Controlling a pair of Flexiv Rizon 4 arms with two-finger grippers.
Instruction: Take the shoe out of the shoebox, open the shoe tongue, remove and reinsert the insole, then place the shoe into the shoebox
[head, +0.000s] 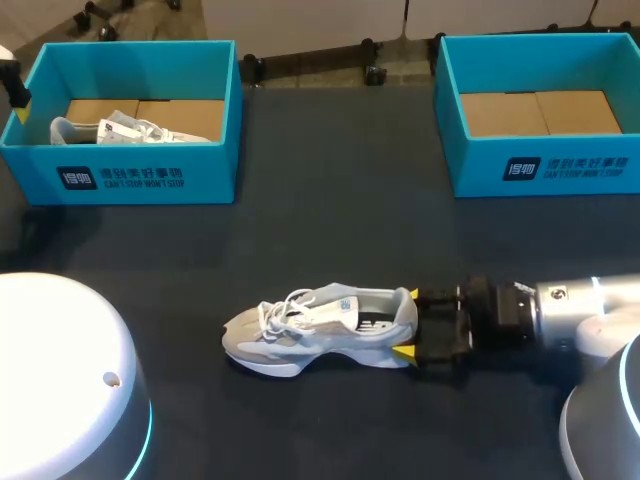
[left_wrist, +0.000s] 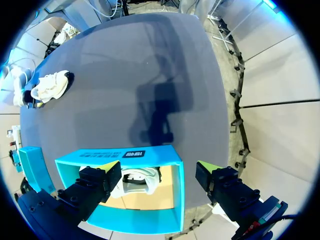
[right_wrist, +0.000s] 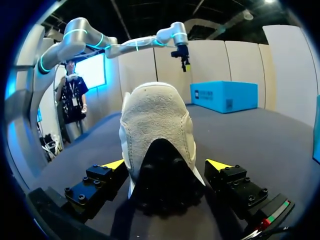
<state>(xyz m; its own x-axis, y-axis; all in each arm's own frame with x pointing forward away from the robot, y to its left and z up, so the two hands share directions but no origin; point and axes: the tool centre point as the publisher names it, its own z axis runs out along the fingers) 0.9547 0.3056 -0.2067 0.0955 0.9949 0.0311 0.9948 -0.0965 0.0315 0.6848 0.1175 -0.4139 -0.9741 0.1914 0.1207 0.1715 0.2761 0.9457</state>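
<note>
Shoe (head: 320, 330) sat on its sole near the counter's (head: 340, 180) front edge. Right hand (head: 408, 322) was released, fingers straddling the heel. Left hand (left_wrist: 157, 169) hung released above the far-left shoebox (head: 130, 175).

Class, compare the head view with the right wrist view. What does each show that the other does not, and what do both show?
Head view only: a second shoe lying in the left shoebox, the inside of the right shoebox, with nothing in it, and the laces of the unboxed shoe. Right wrist view only: that shoe's heel seen end-on, and the length of the left arm, raised in the air. Both: the unboxed shoe with the right gripper open astride its heel, and the left shoebox.
</note>
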